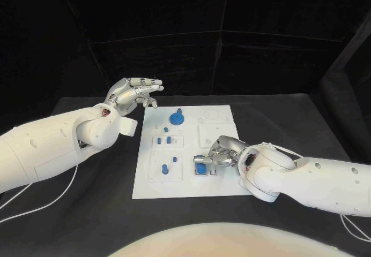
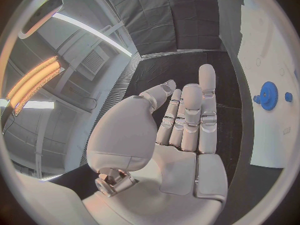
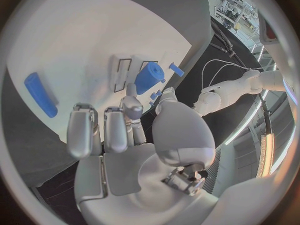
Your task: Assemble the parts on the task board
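Down at our right hand (image 1: 220, 154), the silver fingers (image 3: 115, 130) curl over the near right part of the task board (image 1: 220, 184); a blue cylinder-shaped part (image 3: 149, 77) lies on its side just past the fingertips, and from the head view a blue part (image 1: 201, 168) sits right beside them; we cannot tell whether the fingers pinch it or only touch it. Our left hand (image 1: 133, 93) hangs raised off the board's far left corner, its fingers (image 2: 190, 117) held straight, close side by side, and holding nothing.

We can read no writing or label on the board or the parts.

The task board is a flat white plate with shallow rectangular outlines and recesses; a round blue gear (image 1: 177, 117) sits near its far edge, small blue pegs (image 1: 164, 140) stand in the middle of its left half, and an elongated blue piece (image 1: 166, 169) stands in a near-left recess; in the right wrist view another long blue bar (image 3: 40, 94) lies flat on the white. The black surface (image 1: 294, 123) spreads matte and bare on both sides of the board, with open room to the right and beyond the far edge.
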`<state>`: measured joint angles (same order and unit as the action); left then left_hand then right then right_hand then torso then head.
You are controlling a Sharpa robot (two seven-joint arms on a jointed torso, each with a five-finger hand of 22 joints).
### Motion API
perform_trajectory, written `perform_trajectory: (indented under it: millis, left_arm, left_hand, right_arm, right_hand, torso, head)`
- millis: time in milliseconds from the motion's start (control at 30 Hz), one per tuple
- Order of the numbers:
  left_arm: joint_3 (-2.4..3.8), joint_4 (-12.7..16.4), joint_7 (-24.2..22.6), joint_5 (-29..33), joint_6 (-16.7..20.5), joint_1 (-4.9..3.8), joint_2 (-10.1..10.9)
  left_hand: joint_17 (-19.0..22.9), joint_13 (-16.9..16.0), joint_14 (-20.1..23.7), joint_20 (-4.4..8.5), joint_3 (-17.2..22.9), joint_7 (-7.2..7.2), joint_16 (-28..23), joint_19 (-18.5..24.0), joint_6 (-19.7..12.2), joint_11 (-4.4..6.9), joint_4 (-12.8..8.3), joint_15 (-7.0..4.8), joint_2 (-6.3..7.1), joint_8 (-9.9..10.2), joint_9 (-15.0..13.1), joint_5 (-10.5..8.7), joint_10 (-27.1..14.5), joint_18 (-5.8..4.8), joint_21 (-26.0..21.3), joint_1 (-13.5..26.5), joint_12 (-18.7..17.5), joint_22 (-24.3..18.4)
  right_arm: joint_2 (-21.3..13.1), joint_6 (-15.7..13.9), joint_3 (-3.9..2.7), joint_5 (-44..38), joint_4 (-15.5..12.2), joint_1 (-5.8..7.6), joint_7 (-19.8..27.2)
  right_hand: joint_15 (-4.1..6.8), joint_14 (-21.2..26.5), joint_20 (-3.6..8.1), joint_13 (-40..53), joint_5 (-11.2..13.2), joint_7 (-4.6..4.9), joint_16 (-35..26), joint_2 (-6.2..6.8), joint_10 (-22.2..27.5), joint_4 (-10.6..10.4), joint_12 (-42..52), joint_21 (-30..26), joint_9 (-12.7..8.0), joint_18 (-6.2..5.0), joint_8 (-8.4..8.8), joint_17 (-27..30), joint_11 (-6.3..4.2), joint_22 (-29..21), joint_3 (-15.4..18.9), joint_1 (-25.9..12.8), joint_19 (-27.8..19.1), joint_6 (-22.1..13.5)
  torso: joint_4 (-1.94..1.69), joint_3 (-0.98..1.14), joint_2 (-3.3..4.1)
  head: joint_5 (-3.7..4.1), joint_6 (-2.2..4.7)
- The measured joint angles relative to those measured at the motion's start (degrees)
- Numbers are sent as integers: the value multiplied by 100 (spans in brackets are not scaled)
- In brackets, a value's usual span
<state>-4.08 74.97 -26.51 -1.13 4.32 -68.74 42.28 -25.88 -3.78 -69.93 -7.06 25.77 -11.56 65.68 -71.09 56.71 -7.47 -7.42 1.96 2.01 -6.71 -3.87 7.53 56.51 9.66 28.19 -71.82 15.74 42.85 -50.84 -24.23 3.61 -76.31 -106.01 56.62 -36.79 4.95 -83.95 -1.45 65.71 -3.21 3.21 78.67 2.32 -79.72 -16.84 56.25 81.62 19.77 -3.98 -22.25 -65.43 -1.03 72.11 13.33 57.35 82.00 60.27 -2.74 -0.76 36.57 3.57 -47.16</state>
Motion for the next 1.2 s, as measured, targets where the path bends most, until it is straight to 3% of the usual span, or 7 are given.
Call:
perform_trajectory:
  millis: [167, 367, 600, 733, 867, 967, 1200]
  left_arm:
    - [0, 1, 0, 0, -2, 0, 3]
    - [0, -1, 2, 0, -8, 0, 8]
    - [-1, -5, 3, 0, -12, 0, 12]
    - [-1, -5, 3, -1, -15, 0, 10]
    - [-2, -2, 3, -1, -16, 0, 11]
    - [-2, -2, 3, -1, -16, 0, 19]
    - [-2, 2, 3, -1, -16, 0, 33]
  left_hand:
    - [0, 0, 0, 0, 0, 0, 0, 0, 0, 0, 0, 0, 0, 0, 0, 0, 0, 0, 0, 0, 0, 0]
    - [0, 0, 0, 0, 0, 0, 0, 0, 0, 0, 0, 0, 0, 0, 0, 0, 0, 0, 0, 0, 0, 1]
    - [0, 0, 0, 0, 0, 0, 0, 0, 0, 0, 0, 0, 0, 0, 0, 0, 0, 0, 0, 0, 0, 1]
    - [0, 0, 0, 0, 0, 0, 0, 0, 0, 0, 0, 0, 0, 0, 0, 0, 0, 0, 0, 0, 0, 1]
    - [0, 0, 0, 0, 0, 0, 0, 0, 0, 0, 0, 0, 0, 0, 0, 0, 0, 0, 0, 0, 0, 1]
    - [-1, 0, 0, 0, 0, 0, 0, 0, 0, 0, 0, 0, 0, 0, 0, 0, 0, 0, 0, 0, 0, 1]
    - [0, 0, 0, 0, 0, -16, 0, 0, -16, 0, 0, 0, 0, 0, 0, 0, -43, 0, -22, 0, 23, 2]
  right_arm:
    - [-55, 13, 0, -72, -70, 0, 21]
    - [-175, 119, 0, -105, -217, 0, 210]
    - [-271, 232, 0, -118, -253, 0, 396]
    - [-342, 224, 0, -127, -238, 0, 470]
    - [-521, 136, 0, -120, -263, 0, 571]
    - [-772, 42, 0, -102, -333, 0, 686]
    - [-1266, -125, -1, -24, -472, 5, 887]
  right_hand:
    - [0, 0, -20, 9, 0, -20, 0, 48, 0, 59, 0, 0, 43, 0, 0, -2, 0, 0, -213, 372, -19, -20]
    - [-1, 0, -19, 54, -46, 0, 0, 47, 0, 369, 0, 0, 90, 0, 0, -23, 0, 33, -328, 1204, -19, -40]
    - [-1, 0, -19, 89, -54, 0, 0, -80, 0, 609, 0, 0, 122, -1, 0, -42, 0, 84, -361, 1622, -19, -40]
    - [-1, 0, -19, 67, -417, 31, 0, -158, 0, 640, -59, 0, 120, 0, 6, -41, 0, 78, -330, 1700, -19, -123]
    - [-15, -14, -19, -42, -977, 102, -30, -211, 51, 582, -244, 0, 65, 0, 158, -5, 52, 30, -271, 1657, -19, -270]
    - [-45, 0, -40, -79, -1267, 138, -30, -296, 82, 557, -286, 0, 14, 0, 280, -1, 83, 29, -246, 1682, -40, -364]
    - [-79, -7, -61, -140, -1681, 153, -59, -484, 114, 570, -399, -32, -82, -1, 450, 48, 115, -13, -260, 1870, -61, -379]
  torso:
    - [3, 4, -1]
    - [3, 7, 0]
    - [7, 5, 1]
    - [8, 2, 1]
    - [7, 2, 0]
    - [7, 4, -1]
    - [23, 1, -4]
  head:
    - [-3, -1]
    - [-13, -10]
    - [-18, -23]
    - [15, -14]
    - [32, -10]
    - [59, -7]
    - [146, 6]
